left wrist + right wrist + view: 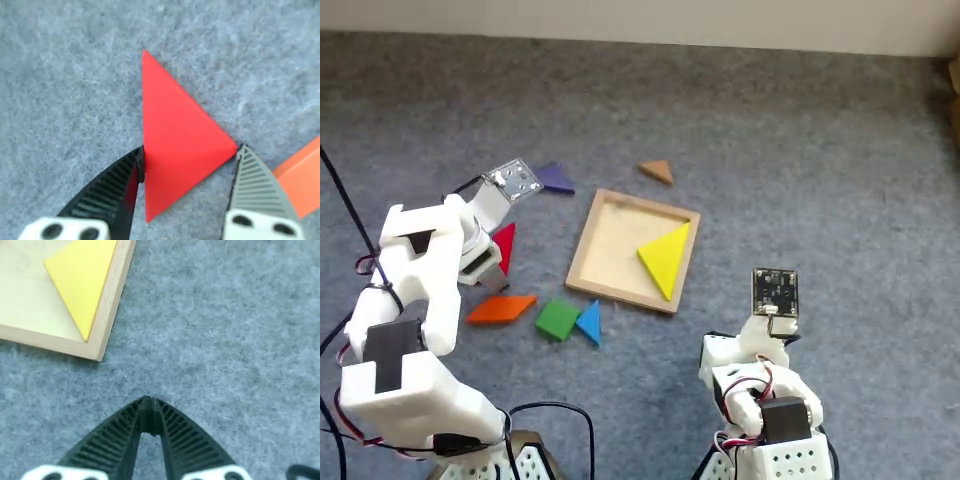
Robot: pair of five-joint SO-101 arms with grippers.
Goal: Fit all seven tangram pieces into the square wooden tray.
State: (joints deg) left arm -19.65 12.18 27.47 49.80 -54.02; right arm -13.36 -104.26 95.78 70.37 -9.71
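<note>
Fingers of left gripper [191, 152] spread wide, straddling red triangle [175, 140]: black tip against one straight edge, grey tip at the opposite corner. Close to touching at both tips, with no sign yet of a firm pinch. Red triangle flat on grey felt [65, 75], near orange piece [300, 175] and, in the high view, well to the left of tray [620, 297].

Probably light, thin and stiff, with smooth painted faces. Apt to skid on the felt, or to pivot free if squeezed at a point. Best taken across two straight edges near the middle, tips low against the felt, not by a corner.

Fingers of right gripper [148, 412] pressed together, holding nothing, over bare felt near a corner of the tray.

Farther out, in the high view: yellow triangle [667, 258] already inside the tray, along its right side. Outside, on the felt: green square [557, 319] and blue triangle [589, 321] side by side near the tray's front edge; purple piece [555, 178] and brown triangle [657, 171] beyond its far edge. By this count, one of seven placed and six left to fit.
</note>
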